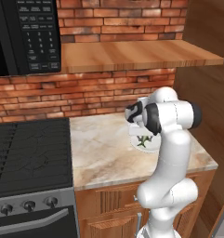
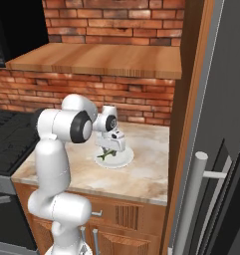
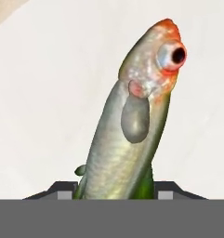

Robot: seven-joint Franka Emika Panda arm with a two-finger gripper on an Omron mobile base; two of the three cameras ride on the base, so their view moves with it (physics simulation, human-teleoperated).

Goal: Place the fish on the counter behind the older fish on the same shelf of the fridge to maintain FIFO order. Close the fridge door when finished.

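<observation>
The fish (image 3: 132,130), slim and olive-green with a reddish head, lies on a white plate (image 2: 122,160) on the beige counter (image 1: 104,148). From the left base view the fish (image 1: 143,141) shows just past my arm, and from the right base view the fish (image 2: 107,155) lies under the hand. My gripper (image 2: 110,148) points down onto the plate. In the hand view my gripper (image 3: 115,190) has one dark fingertip against each side of the fish's rear body, and the tail is hidden below the tips.
A black stove (image 1: 29,153) borders the counter on the left under a black microwave (image 1: 25,32). A wooden wall shelf (image 1: 132,53) hangs on the brick wall. The grey fridge (image 2: 226,124) with its silver handle (image 2: 196,199) stands at the right, past a wooden side panel.
</observation>
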